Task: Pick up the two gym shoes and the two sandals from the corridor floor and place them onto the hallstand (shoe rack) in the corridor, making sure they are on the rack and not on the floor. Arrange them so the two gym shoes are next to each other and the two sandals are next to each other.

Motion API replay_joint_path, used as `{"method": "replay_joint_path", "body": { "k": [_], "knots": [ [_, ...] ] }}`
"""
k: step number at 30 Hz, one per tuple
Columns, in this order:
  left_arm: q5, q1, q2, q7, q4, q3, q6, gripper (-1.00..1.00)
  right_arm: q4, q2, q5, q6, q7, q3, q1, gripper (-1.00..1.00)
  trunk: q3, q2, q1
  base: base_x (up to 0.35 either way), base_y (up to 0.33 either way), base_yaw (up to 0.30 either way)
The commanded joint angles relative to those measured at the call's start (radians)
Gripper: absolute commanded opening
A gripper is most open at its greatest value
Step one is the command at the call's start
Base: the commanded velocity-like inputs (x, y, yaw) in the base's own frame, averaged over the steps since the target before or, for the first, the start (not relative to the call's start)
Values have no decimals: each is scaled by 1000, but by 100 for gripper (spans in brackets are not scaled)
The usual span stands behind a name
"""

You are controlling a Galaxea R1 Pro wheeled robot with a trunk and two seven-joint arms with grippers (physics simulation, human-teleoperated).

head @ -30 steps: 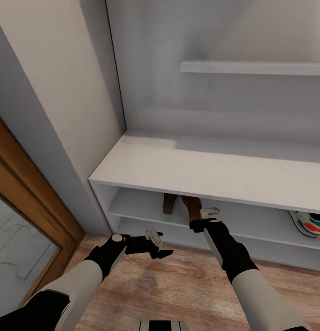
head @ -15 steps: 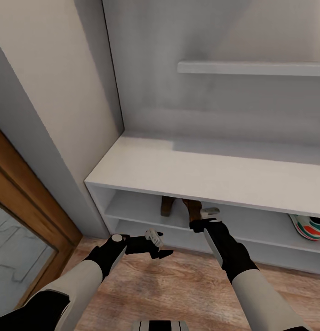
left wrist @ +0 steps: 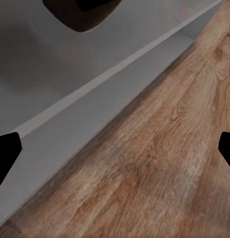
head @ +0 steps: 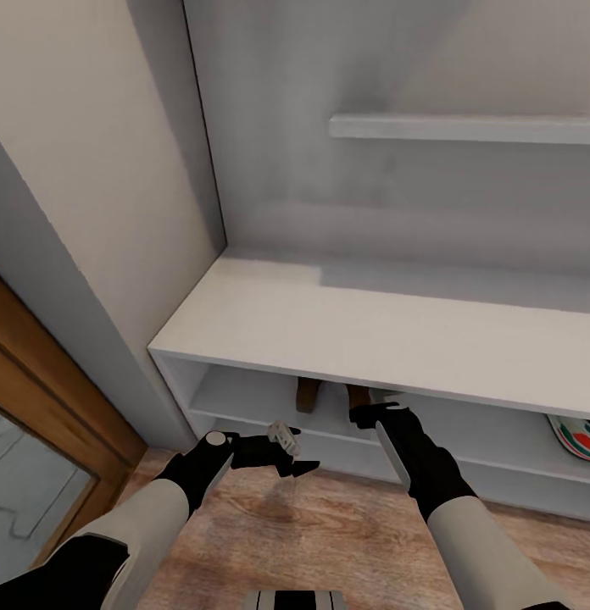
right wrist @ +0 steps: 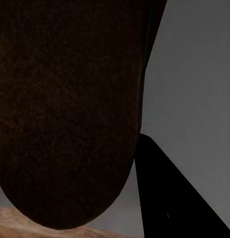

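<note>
Head view: the robot faces the hallstand, a pale grey-white unit with a wide low bench top, two open shelf slots beneath it and a wall shelf higher up. The right gripper reaches into the upper slot, holding a dark brown sandal whose far end is hidden under the bench top. Just left of it in the same slot a second sandal shows as a brown end. Far to the right in that slot sits a gym shoe, white with green and red-orange, cut off by the frame edge. The left gripper hovers over the corridor floor near the rack's base, fingers spread and holding nothing.

Left wrist view: the wood-grain floor meets the rack's pale lower edge; a brown sandal end shows beyond. Dark fingertips sit far apart at the edges.

Right wrist view: the sandal's dark sole is pressed close to the camera, with one black finger beside it, so the grip looks clamped on it.

The step in hand appears to be setting the second sandal next to its mate. The next move likely calls for lowering it onto the shelf, releasing, and backing out without nudging the neighbour.
</note>
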Motion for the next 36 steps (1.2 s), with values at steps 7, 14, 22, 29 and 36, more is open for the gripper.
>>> {"method": "replay_joint_path", "body": {
  "k": [7, 14, 22, 29, 36],
  "knots": [
    [-10, 0, 0, 0, -1, 2, -10, 100, -1, 0, -8, 5, -8, 2, 0, -100, -1, 0, 0, 3, 0, 0],
    [-10, 0, 0, 0, -1, 2, -10, 100, -1, 0, -8, 5, -8, 2, 0, 100, -1, 0, 0, 0, 0, 0],
    [-10, 0, 0, 0, -1, 2, -10, 100, -1, 0, -8, 5, -9, 2, 0, 100, -1, 0, 0, 0, 0, 0],
    [-10, 0, 0, 0, -1, 2, -10, 100, -1, 0, -8, 5, -8, 2, 0, 100, -1, 0, 0, 0, 0, 0],
    [-10, 0, 0, 0, -1, 2, -10, 100, -2, 0, -8, 5, -8, 2, 0, 100, -1, 0, 0, 0, 0, 0]
  ]
}}
